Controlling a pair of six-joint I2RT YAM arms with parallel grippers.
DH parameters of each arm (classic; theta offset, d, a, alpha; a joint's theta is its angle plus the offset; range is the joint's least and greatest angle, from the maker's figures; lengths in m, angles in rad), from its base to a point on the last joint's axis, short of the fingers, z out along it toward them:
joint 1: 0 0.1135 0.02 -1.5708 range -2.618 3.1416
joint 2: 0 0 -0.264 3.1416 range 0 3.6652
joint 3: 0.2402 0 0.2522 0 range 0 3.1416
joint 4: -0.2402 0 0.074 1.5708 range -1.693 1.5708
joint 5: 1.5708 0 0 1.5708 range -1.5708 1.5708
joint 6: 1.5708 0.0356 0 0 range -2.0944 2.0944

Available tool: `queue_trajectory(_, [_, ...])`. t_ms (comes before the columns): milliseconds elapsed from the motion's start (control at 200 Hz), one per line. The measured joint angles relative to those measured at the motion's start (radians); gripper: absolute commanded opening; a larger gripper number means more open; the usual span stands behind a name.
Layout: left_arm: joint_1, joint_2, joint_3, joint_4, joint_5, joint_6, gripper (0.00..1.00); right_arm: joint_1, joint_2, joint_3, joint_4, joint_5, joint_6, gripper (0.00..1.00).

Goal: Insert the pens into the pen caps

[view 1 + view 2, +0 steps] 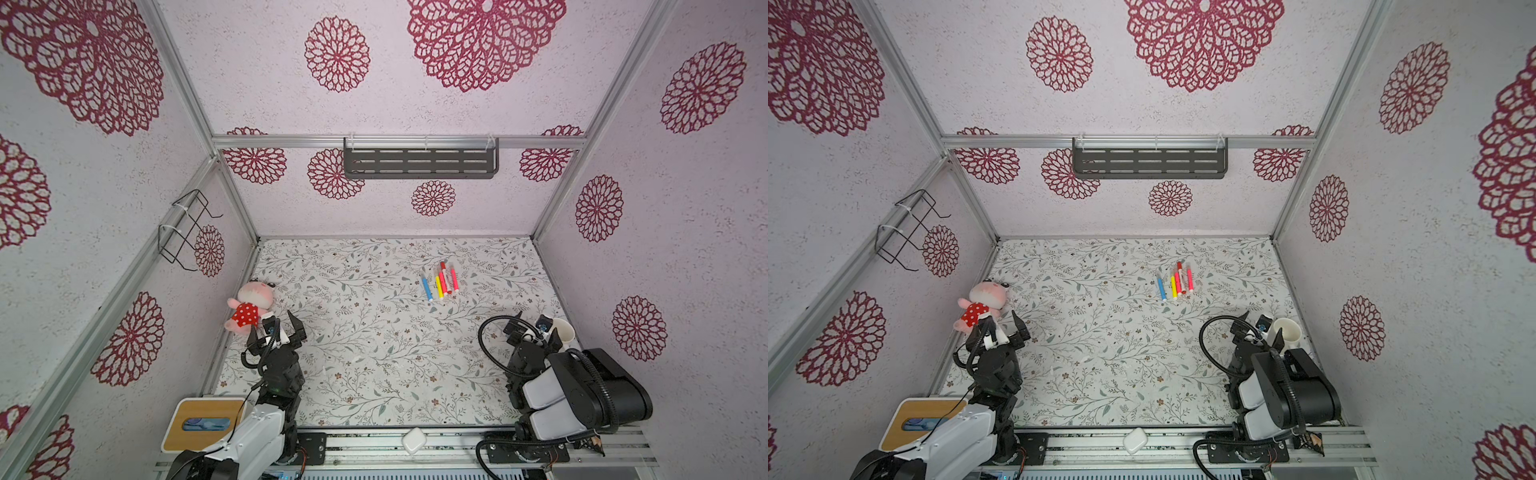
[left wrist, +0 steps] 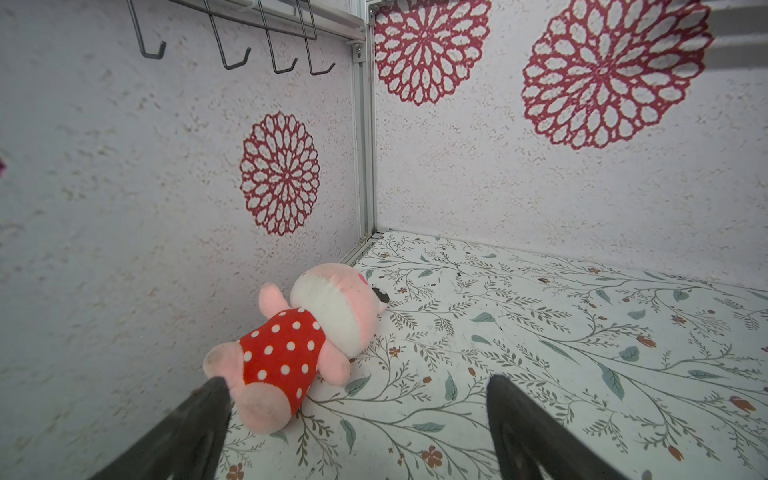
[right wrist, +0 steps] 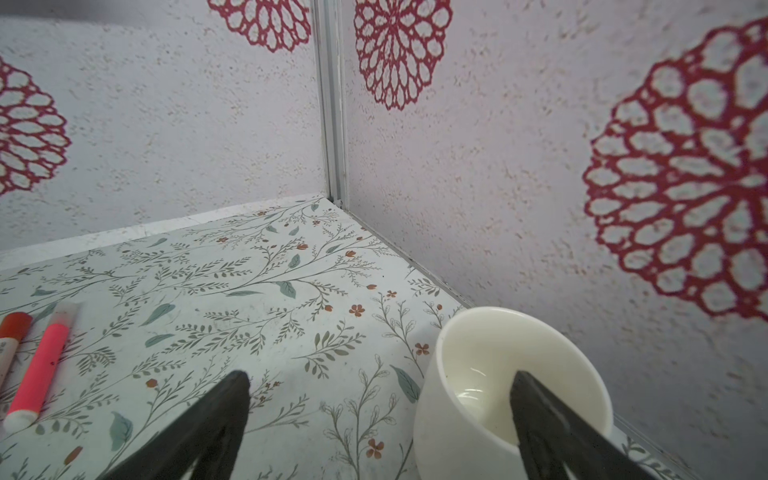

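Left gripper [image 2: 355,382], right gripper [image 3: 380,374], both mine, gaped wide, empty, well apart from pens [image 1: 441,280] lying side by side on table [image 1: 374,332], toward the back, slightly right of centre. Judged light, stiff, slick: pinch mid-barrel. Cap [image 3: 67,309] showed at one pen's end.

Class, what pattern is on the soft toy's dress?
The dress is red with white polka dots, clearest in the left wrist view.

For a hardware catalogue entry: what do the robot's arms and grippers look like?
The left arm and right arm have black joint housings, white link shells and black ribbed cables. The left gripper and right gripper each have two black, tapering jaws.
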Motion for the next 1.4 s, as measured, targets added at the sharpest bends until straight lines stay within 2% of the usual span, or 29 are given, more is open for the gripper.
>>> queue_trajectory(140, [0.011, 0.079, 0.000, 0.063, 0.013, 0.000, 0.99, 0.014, 0.016, 0.002, 0.006, -0.041, -0.037, 0.99])
queue_trajectory(270, [0.015, 0.172, 0.002, 0.128, 0.022, 0.004, 0.99, 0.069, 0.067, 0.031, 0.006, -0.066, -0.111, 0.99])
queue_trajectory(455, [0.017, 0.360, 0.013, 0.291, 0.053, 0.027, 0.98, 0.109, 0.084, 0.050, 0.006, -0.113, -0.190, 0.99])
queue_trajectory(731, [0.032, 0.643, 0.144, 0.451, 0.156, 0.079, 0.98, 0.114, 0.084, 0.050, 0.007, -0.128, -0.219, 0.99])
queue_trajectory(776, [0.049, 0.674, 0.164, 0.452, 0.187, 0.075, 1.00, 0.113, 0.084, 0.050, 0.007, -0.128, -0.219, 0.99])
queue_trajectory(876, [0.118, 0.695, 0.164, 0.469, 0.264, 0.062, 0.97, 0.103, 0.084, 0.050, 0.007, -0.129, -0.211, 0.99])
queue_trajectory(971, [0.167, 0.700, 0.187, 0.434, 0.314, 0.043, 0.97, 0.069, 0.083, 0.050, 0.007, -0.137, -0.194, 0.99])
queue_trajectory(1076, [0.213, 0.676, 0.267, 0.305, 0.368, 0.005, 0.97, 0.032, 0.069, 0.060, -0.024, -0.160, -0.163, 0.99])
queue_trajectory(1166, [0.285, 0.660, 0.382, 0.140, 0.460, -0.048, 0.97, -0.027, 0.063, 0.132, -0.127, -0.200, -0.114, 0.99])
queue_trajectory(1261, [0.351, 0.649, 0.427, 0.072, 0.520, -0.092, 0.97, -0.082, 0.060, 0.224, -0.240, -0.251, -0.065, 0.99])
queue_trajectory(1401, [0.362, 0.645, 0.422, -0.002, 0.561, -0.118, 0.97, -0.098, 0.056, 0.235, -0.301, -0.281, -0.032, 0.99])
